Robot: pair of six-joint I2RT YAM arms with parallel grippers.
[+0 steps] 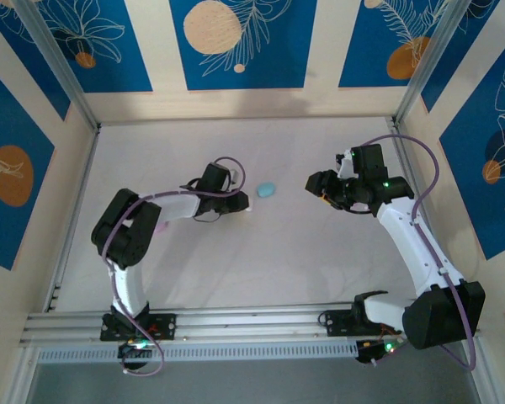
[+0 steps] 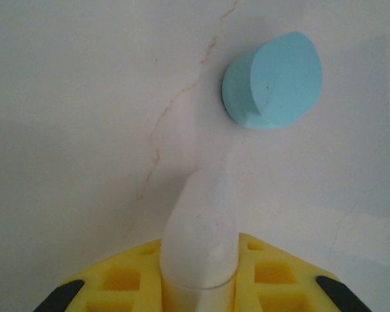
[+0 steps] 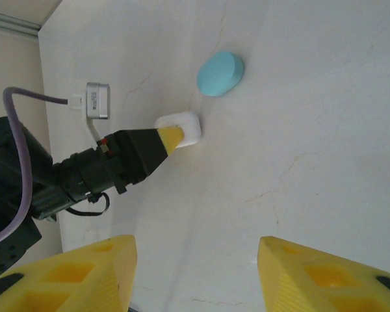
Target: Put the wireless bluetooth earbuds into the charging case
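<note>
With my left gripper (image 3: 171, 138) clamped on what looks like a white case (image 3: 182, 127), I'd hold it level so my right gripper (image 3: 196, 260), jaws parted and empty, can work.

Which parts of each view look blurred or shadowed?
Left wrist: the white case between the fingers is out of focus, the blue case sharper. Right wrist: its own near fingers look soft. Top external: even light, a faint shadow along the table's far edge.

White tabletop (image 1: 278, 261) inside a patterned enclosure
Cream walls (image 1: 321, 46) carry blue panels (image 1: 273, 63) with orange discs (image 1: 13, 174) and white leaf outlines (image 1: 97, 32)
</note>
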